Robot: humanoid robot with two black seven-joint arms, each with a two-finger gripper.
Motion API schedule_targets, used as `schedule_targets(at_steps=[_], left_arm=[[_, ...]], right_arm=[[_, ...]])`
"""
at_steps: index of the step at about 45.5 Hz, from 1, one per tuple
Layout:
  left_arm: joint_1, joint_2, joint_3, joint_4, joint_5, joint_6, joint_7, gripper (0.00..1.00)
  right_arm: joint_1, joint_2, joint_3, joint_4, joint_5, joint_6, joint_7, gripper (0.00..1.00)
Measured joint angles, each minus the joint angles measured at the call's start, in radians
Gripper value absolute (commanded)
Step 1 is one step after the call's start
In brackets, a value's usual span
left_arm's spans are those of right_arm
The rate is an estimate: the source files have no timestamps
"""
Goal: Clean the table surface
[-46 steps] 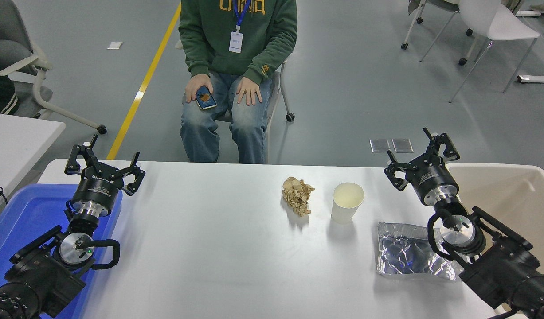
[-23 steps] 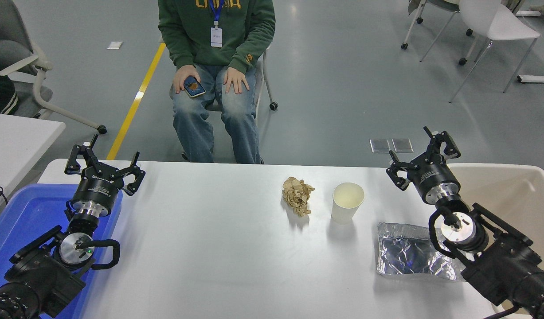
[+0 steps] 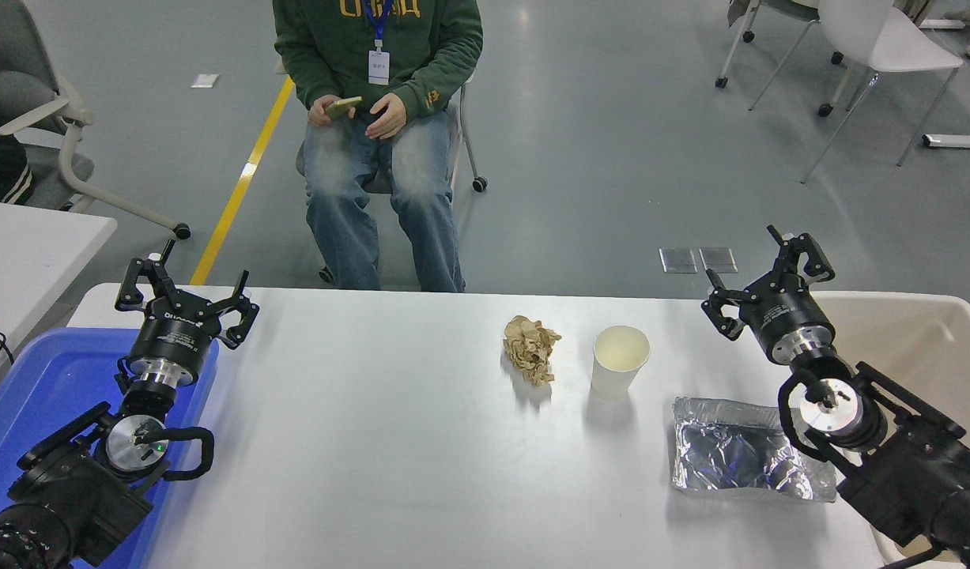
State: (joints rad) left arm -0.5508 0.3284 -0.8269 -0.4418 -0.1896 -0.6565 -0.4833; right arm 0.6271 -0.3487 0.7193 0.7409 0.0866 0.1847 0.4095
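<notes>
The glossy white table surface (image 3: 374, 442) fills the lower half of the head view. On it lie a crumpled brown paper ball (image 3: 531, 348), an upright white paper cup (image 3: 618, 361) just right of it, and a flattened silver foil bag (image 3: 744, 461) near the right front. My right gripper (image 3: 769, 273) hangs open above the table's far right edge, beyond the foil bag and right of the cup, holding nothing. Open and empty too, my left gripper (image 3: 186, 297) stays parked at the far left.
A blue plastic tray (image 3: 34, 395) sits under the left arm. A beige bin (image 3: 919, 356) stands off the table's right end. A seated person in a green sweatshirt (image 3: 378, 118) holds a phone beyond the far edge. Office chairs stand further back.
My right gripper has drifted slightly right and toward the bin, uncovering more of the foil bag. The seated person rolled back and left and lifted the phone in one hand.
</notes>
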Motion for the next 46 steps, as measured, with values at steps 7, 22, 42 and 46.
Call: schedule_targets(at_steps=[7,22,42,46], left_arm=[[0.000,0.000,0.000,0.000,0.000,0.000,0.000,1.00],[0.000,0.001,0.000,0.000,0.001,0.000,0.000,1.00],[0.000,0.001,0.000,0.000,0.001,0.000,0.000,1.00],[0.000,0.001,0.000,0.000,0.001,0.000,0.000,1.00]], right_arm=[[0.033,-0.056,-0.081,0.061,-0.025,-0.014,0.002,1.00],[0.169,-0.174,-0.347,0.176,-0.188,-0.098,-0.001,1.00],[0.480,-0.310,-0.850,0.357,-0.277,-0.179,-0.062,0.99],[0.554,-0.293,-0.972,0.387,-0.290,-0.191,-0.100,0.99]])
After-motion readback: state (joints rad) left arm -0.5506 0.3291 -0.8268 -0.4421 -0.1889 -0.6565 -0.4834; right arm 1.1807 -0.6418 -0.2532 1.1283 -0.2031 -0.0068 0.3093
